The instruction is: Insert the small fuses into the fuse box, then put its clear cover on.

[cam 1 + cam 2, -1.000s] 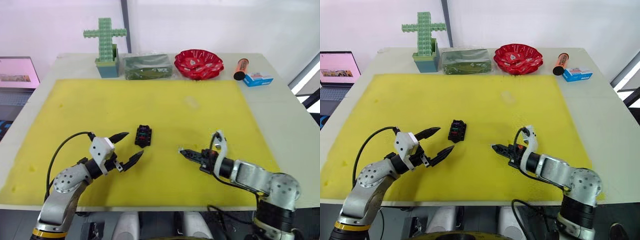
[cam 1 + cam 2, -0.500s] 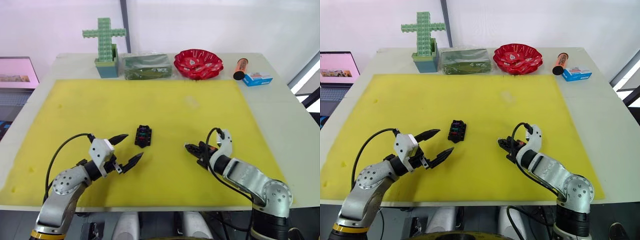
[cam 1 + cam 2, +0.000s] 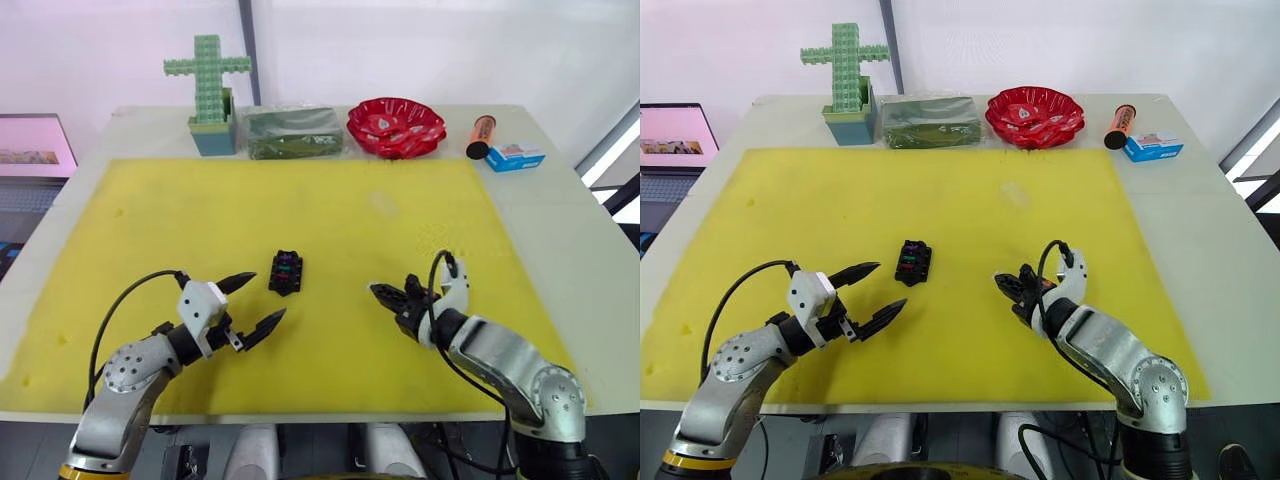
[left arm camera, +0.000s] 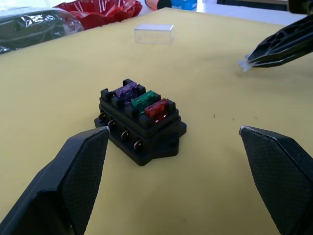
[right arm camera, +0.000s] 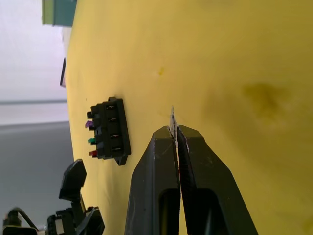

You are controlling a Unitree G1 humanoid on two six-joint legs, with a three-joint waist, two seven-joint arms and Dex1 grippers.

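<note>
The black fuse box (image 3: 286,272) lies on the yellow mat, left of centre. In the left wrist view the fuse box (image 4: 142,120) holds a purple fuse (image 4: 125,90), a green one (image 4: 145,99) and a red one (image 4: 157,107) side by side. My left gripper (image 3: 262,297) is open, just left of the box and nearer the front edge, its fingers apart from it. My right gripper (image 3: 375,290) is shut on a pale grey fuse (image 5: 172,117) at its tips, a hand's width right of the box. The clear cover (image 4: 153,34) rests on the mat further back.
Along the table's back edge stand a green block cross (image 3: 208,75), a dark green bag (image 3: 295,132), a red bowl (image 3: 396,125), an orange tube (image 3: 481,135) and a blue box (image 3: 515,157). A laptop (image 3: 35,145) sits off the left edge. The yellow mat (image 3: 200,210) covers most of the table.
My right wrist has rolled and its forearm has swung in, with the tips shifting slightly right and back while still pinching the pale fuse. The left gripper has barely moved.
</note>
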